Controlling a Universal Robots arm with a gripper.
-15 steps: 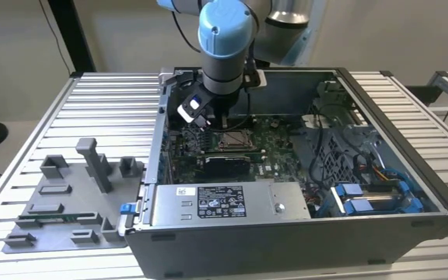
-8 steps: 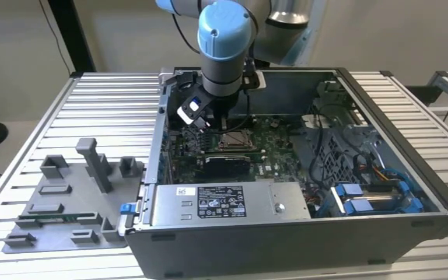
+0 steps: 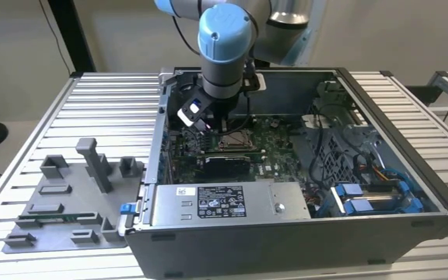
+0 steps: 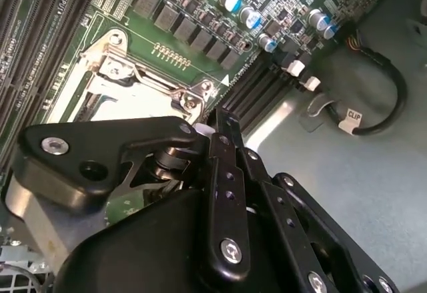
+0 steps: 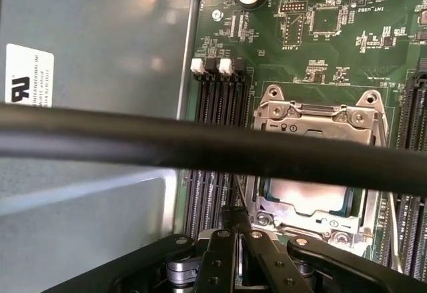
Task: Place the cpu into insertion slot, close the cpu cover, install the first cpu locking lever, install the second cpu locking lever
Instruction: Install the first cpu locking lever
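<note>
Beside the insertion slot, downward-pointing gripper.

The black claw, fingers together, is positioned at the corner of the silvery cpu cover on the green circuit board.

cpu under cpu cover, memory slots alongside

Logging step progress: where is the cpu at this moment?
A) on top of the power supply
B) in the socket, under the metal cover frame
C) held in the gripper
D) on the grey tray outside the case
B: in the first wrist view the cpu shows its silvery-tan top through the cut-out of the cpu cover, which lies over it on the green board.
</note>
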